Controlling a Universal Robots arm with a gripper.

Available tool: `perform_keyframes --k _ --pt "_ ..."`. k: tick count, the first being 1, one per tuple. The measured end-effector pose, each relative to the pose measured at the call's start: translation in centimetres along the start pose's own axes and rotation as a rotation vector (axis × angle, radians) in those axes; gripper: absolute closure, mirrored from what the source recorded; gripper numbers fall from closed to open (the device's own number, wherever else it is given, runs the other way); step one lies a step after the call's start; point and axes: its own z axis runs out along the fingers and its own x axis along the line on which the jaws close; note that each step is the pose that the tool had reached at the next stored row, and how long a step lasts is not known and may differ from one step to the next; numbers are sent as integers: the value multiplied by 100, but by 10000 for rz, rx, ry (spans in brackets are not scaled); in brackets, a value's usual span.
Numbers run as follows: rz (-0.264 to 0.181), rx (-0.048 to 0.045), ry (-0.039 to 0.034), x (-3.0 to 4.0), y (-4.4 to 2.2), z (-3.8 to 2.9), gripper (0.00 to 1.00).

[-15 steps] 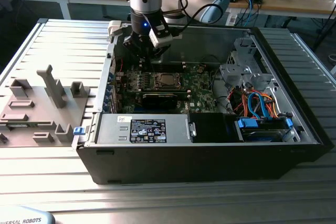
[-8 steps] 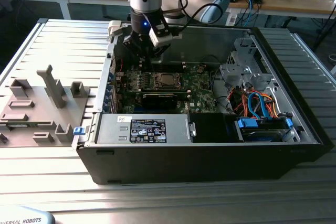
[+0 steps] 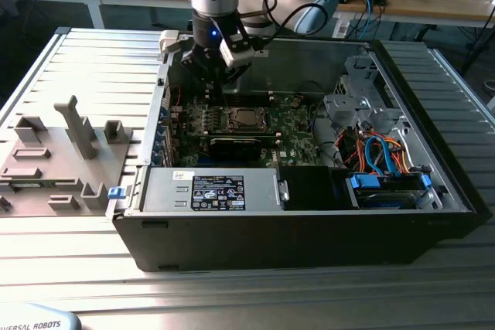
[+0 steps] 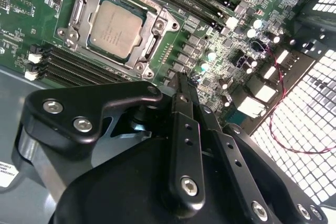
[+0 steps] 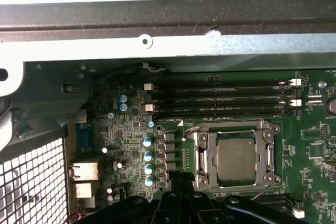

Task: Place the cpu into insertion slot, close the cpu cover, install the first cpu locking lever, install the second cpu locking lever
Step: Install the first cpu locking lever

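Observation:
The cpu [image 3: 246, 119] [image 4: 115, 22] [image 5: 236, 161] lies flat in the insertion slot [image 4: 139, 67] on the green board inside the open computer case. The silvery cpu cover [image 4: 150, 45] [image 5: 210, 158] lies down around it, its cut-out showing the chip's grey top. My gripper [image 3: 220, 92] [image 4: 182, 81] [image 5: 181, 205] hangs over the board beside the socket, toward the exterior view's left, a little above the components. Its black fingers [image 4: 179, 129] are pressed together with nothing between them. I cannot tell how the locking levers stand.
Long memory slots [image 5: 220, 98] run beside the socket. A long black card [image 3: 236, 144] lies in front of it. The power supply [image 3: 216, 191] and blue drive cables [image 3: 379, 152] fill the case's front. The perforated rear panel [image 4: 310, 129] is close. A grey fixture plate [image 3: 62, 152] lies outside.

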Motion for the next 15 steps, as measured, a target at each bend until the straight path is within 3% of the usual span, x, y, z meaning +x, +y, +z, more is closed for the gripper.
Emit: perform_keyframes --k 10,15 --pt "0 1 1 23 -1 -8 89" --pt "0 1 0 145 -7 -10 89"
